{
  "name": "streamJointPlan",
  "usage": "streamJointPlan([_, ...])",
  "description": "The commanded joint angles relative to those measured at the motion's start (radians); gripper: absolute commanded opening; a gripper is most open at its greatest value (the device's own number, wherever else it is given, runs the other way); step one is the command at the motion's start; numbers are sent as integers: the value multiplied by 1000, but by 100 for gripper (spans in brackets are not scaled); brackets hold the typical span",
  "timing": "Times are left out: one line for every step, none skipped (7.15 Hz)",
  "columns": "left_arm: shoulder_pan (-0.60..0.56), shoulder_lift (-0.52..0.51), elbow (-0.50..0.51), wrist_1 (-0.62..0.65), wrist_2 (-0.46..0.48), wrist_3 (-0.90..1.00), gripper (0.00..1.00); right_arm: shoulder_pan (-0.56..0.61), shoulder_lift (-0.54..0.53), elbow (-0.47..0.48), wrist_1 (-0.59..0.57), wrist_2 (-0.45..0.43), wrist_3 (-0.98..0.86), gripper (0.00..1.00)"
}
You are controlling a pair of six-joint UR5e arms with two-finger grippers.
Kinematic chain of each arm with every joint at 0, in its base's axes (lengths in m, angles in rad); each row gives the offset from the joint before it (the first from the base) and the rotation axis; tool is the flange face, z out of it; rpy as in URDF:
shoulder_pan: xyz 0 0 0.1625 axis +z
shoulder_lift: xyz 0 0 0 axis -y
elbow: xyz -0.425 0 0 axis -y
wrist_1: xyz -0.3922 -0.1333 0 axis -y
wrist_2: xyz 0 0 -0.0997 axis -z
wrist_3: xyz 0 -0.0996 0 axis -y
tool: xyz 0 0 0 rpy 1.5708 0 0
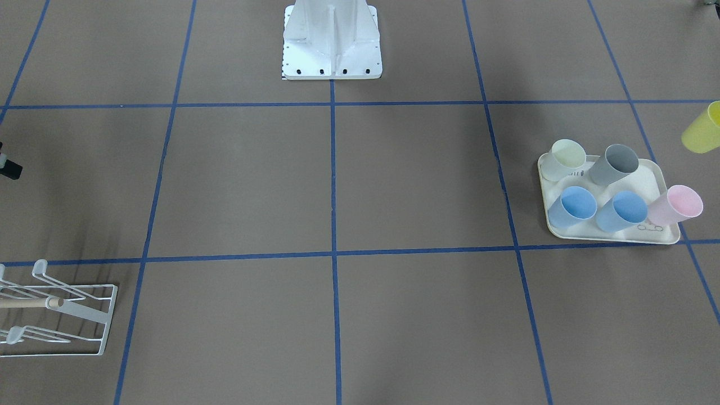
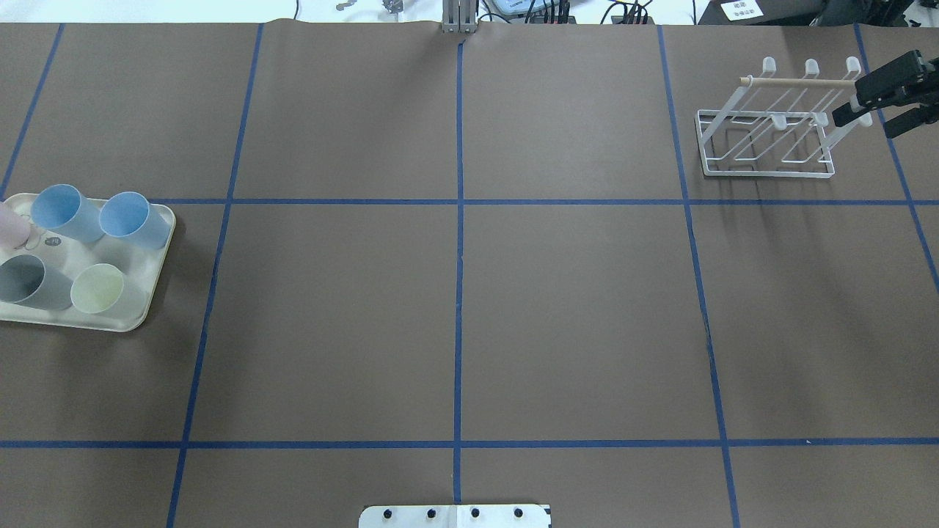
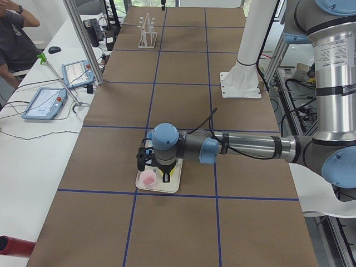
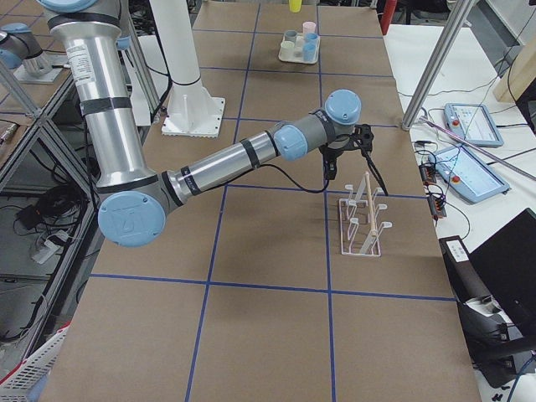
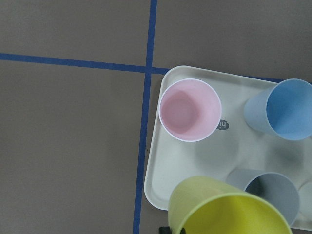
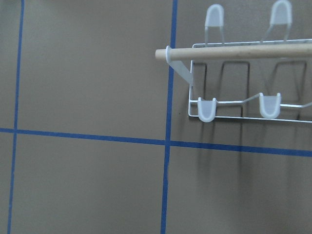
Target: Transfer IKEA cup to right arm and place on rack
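A yellow IKEA cup [image 5: 229, 209] fills the bottom of the left wrist view, tilted and lifted above the tray. The same yellow cup [image 1: 703, 128] hangs in the air at the front-facing view's right edge. My left gripper [image 3: 157, 171] is over the tray's end and shut on the yellow cup. The white wire rack [image 2: 766, 139] with its wooden dowel [image 6: 234, 52] stands at the far right. My right gripper [image 2: 864, 125] hovers by the rack's right end, open and holding nothing.
A cream tray [image 2: 139, 312] at the left edge holds a pink cup [image 5: 189, 109], two blue cups [image 2: 66, 213], a grey cup [image 2: 26, 282] and a pale cream one [image 2: 99, 290]. A white stand is at the table's edge. A person sits beside the table [image 3: 14, 39].
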Motion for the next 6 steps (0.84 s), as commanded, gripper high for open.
streamJointPlan([-7,-192,-48,276,6,5,0,-32,19,7,0,-49,33,99])
streamJointPlan([-1,-275,-45,325,0,-98,0,-61,26,13,3,-66,115,99])
streamJointPlan([13,-301,-59,273,-22,-278,0,-86,78,13,4,-90,172,99])
streamJointPlan([83,-301,-63,119,-65,-505,0,-104,115,1,6,-91,216,99])
streamJointPlan([161,-295,-59,-63,-61,-729,0,-117,131,-1,36,-107,220,99])
streamJointPlan([244,-295,-48,-235,-53,-950,0,-135,140,-5,65,-117,232,99])
